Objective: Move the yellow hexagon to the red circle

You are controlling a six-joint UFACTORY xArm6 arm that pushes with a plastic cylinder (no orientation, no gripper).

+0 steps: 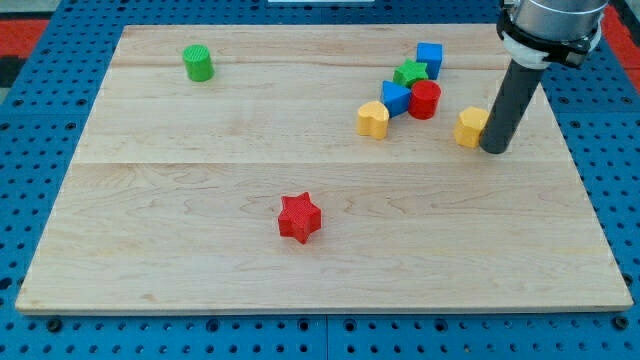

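The yellow hexagon (470,127) lies at the view's right on the wooden board. My tip (493,150) stands right against its right side. The red circle (425,100) is a short way up and to the left of the hexagon, in a cluster with a blue block (396,98), a green star (409,73) and a blue cube (429,58). A yellow heart (373,119) lies just left of that cluster.
A red star (299,218) lies near the board's middle bottom. A green cylinder (198,63) stands at the top left. The board's right edge (585,170) runs close to my rod. Blue pegboard surrounds the board.
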